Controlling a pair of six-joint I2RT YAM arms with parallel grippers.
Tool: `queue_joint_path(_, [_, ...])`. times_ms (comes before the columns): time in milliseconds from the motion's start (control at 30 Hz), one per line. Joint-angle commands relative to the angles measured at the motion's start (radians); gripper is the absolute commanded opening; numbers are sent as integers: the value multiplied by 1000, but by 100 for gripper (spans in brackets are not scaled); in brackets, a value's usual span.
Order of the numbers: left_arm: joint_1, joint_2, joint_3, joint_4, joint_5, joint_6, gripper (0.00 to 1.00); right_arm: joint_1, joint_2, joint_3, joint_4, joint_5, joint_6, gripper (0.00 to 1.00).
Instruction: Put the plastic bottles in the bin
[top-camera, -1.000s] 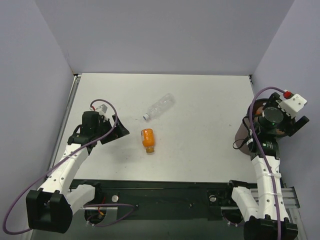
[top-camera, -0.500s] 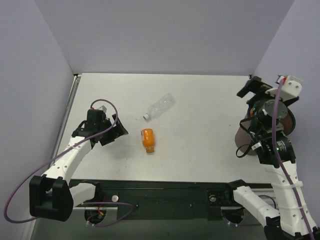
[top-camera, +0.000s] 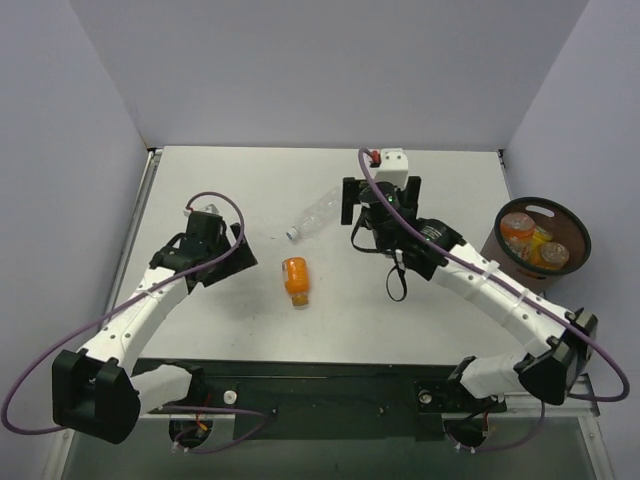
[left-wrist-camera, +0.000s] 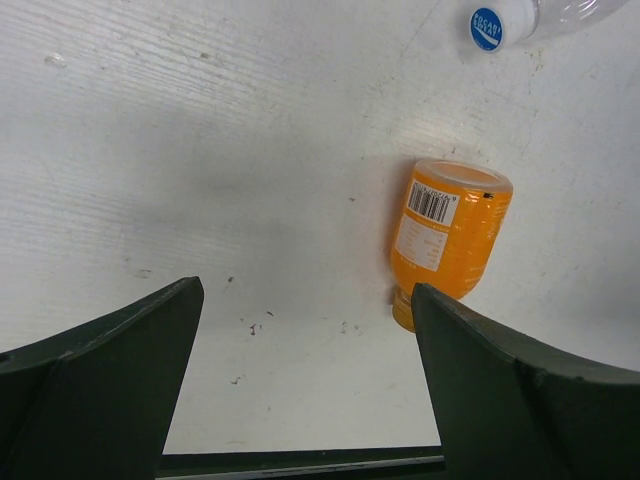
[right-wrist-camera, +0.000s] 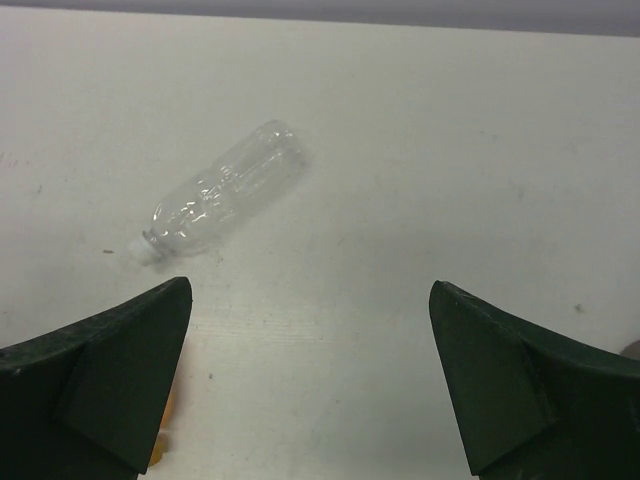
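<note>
A clear colourless bottle (top-camera: 318, 213) lies on its side on the white table, cap toward the lower left. An orange bottle (top-camera: 296, 279) lies just in front of it. The brown bin (top-camera: 543, 201) stands at the right edge and holds orange bottles (top-camera: 518, 228) and a yellow one. My left gripper (top-camera: 232, 262) is open and empty, left of the orange bottle (left-wrist-camera: 450, 235). My right gripper (top-camera: 380, 202) is open and empty, just right of the clear bottle (right-wrist-camera: 225, 195). Both jaw pairs stand wide apart: left gripper (left-wrist-camera: 305, 380), right gripper (right-wrist-camera: 310, 380).
The clear bottle's blue-printed cap (left-wrist-camera: 487, 27) shows at the top of the left wrist view. Grey walls enclose the table at the back and sides. A black rail (top-camera: 330, 385) runs along the near edge between the arm bases.
My right arm has swung from above the bin at the right to the middle of the table, beside the clear bottle. The bin's inside now shows. My left gripper has shifted slightly.
</note>
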Motion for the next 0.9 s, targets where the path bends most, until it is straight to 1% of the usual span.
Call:
queue_joint_path(0, [53,-83,10,1,-3,-13,97,-15,119,79,-41,-90,173,100])
queue_joint_path(33, [73,-100,-11,13,44,-16,97,-32,167,90,-43,-111,199,100])
queue_joint_path(67, [108,-111,-25,36,73,-17,97,-43,214,110,-41,-175,251,100])
queue_joint_path(100, [122,-123,-47,41,113,-17,97,-72,243,125,-47,-203,279,100])
queue_joint_path(133, [148,-128,-50,42,124,-16,97,-89,269,154,-55,-256,347,100])
queue_joint_path(167, [153,-132,-53,36,135,-11,97,-122,324,168,-61,-284,380,100])
queue_joint_path(267, [159,-146,-49,5,135,18,97,-191,437,202,-40,-396,576,100])
queue_joint_path(300, [160,-149,-48,1,140,23,97,-214,457,203,-11,-404,607,100])
queue_joint_path(367, [162,-158,-48,-7,147,30,97,-239,515,209,34,-428,723,100])
queue_joint_path(433, [162,-169,-50,-7,156,33,97,-250,576,241,36,-422,786,100])
queue_joint_path(533, [162,-180,-58,-2,175,33,97,-253,693,314,31,-464,839,100])
queue_joint_path(700, [162,-197,-73,-2,189,41,97,-253,814,409,25,-473,926,100])
queue_joint_path(867, [163,-204,-75,-19,205,55,97,-251,943,493,36,-507,942,100])
